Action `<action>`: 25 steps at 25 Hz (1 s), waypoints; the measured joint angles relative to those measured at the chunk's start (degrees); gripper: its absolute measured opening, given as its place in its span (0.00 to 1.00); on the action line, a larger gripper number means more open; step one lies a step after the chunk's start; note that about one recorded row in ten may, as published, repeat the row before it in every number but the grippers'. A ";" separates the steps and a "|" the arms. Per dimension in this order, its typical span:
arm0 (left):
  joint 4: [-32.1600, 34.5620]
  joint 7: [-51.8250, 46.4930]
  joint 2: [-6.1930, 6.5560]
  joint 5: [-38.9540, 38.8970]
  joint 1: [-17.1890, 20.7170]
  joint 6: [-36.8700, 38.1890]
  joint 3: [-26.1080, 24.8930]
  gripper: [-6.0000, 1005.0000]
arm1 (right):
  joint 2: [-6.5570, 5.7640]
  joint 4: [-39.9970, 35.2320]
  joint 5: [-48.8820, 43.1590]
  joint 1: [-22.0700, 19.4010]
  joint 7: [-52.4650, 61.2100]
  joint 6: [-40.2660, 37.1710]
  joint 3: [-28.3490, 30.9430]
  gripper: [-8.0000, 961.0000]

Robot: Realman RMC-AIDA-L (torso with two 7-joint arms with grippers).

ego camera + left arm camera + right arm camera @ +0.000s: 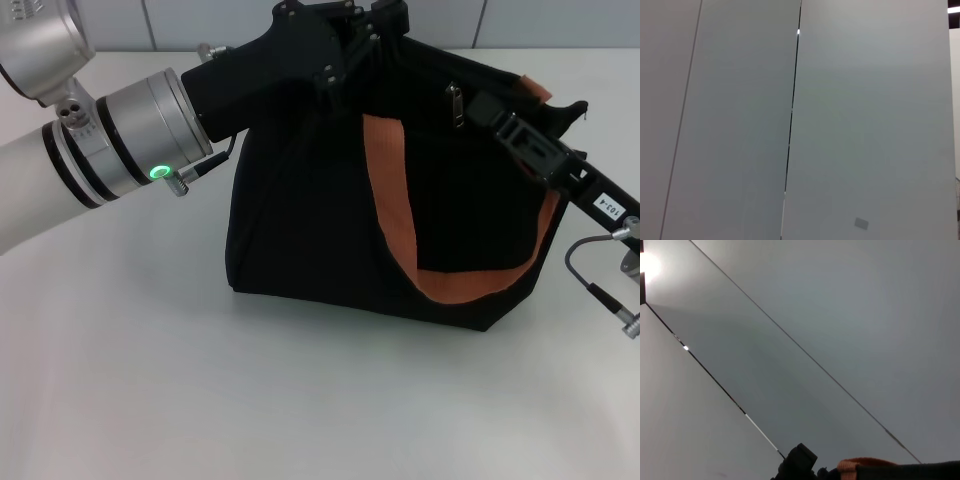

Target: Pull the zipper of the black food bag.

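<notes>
Left gripper (345,45) sits at the black food bag's (320,230) far top; right gripper (490,105) nears the zipper (454,105). Jaws: cannot tell. A slip could miss the tiny tab, or tip the bag.

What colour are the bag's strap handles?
Rust-orange strap handles on the black food bag; clearest in the head view.
</notes>
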 joint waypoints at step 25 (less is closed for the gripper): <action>0.02 0.13 0.00 -1.42 -0.09 0.80 1.52 0.03 | -0.20 -35.97 2.44 -0.04 4.95 -18.94 -5.77 0.28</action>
